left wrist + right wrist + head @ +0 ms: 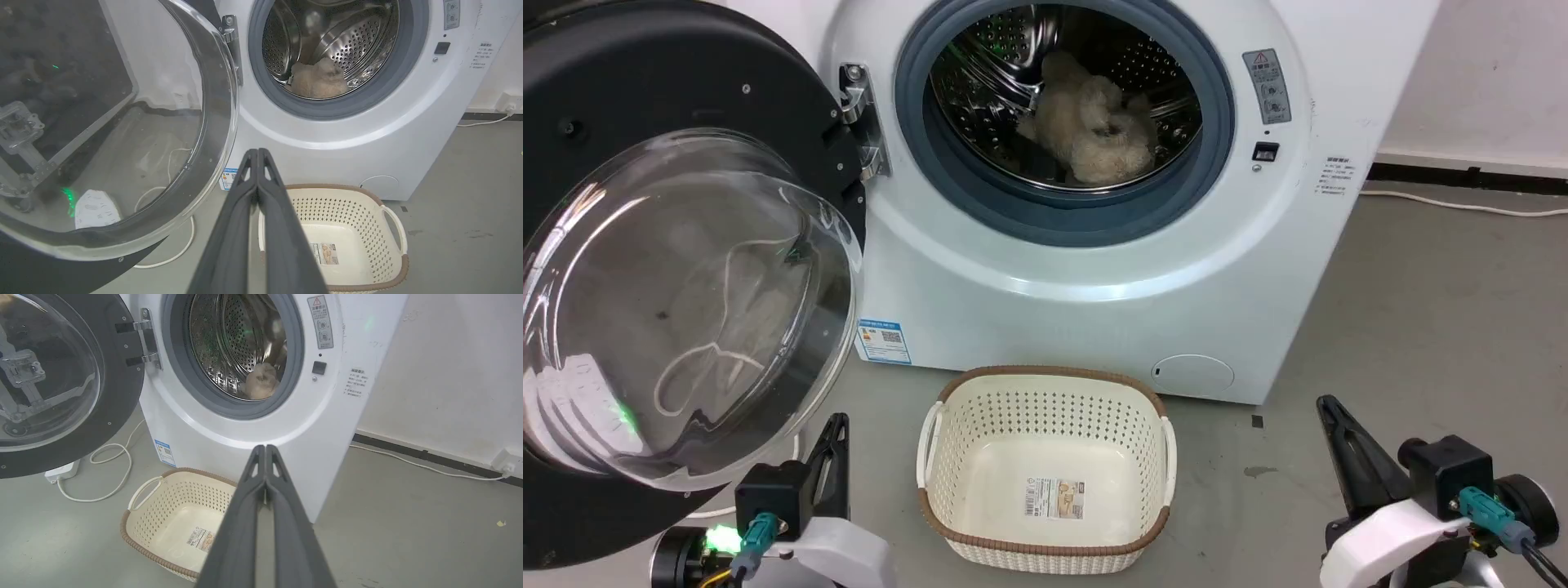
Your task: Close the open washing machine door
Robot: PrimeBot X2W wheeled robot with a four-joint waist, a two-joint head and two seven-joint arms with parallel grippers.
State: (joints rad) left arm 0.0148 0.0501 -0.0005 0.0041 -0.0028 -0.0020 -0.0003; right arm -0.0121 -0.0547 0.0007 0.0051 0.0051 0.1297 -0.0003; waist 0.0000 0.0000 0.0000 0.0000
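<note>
The washing machine door (678, 269) is a big round black door with a bulging clear glass bowl. It stands swung wide open at the left, held by a metal hinge (859, 122). The same door (122, 134) sits left of centre in the left wrist view, and the door (53, 375) is at the upper left of the right wrist view. My left gripper (837, 420) sits low just below the door's lower edge, shut and empty, its fingertips (258, 152) pressed together. My right gripper (1325, 403) is at the lower right, shut, holding nothing, far from the door.
The white machine's grey-ringed drum opening (1062, 122) holds a fluffy beige item (1094, 122). A cream plastic basket (1045, 392), with nothing in it, stands on the grey floor before the machine, between my grippers. A white cable (110, 473) and power strip lie under the door.
</note>
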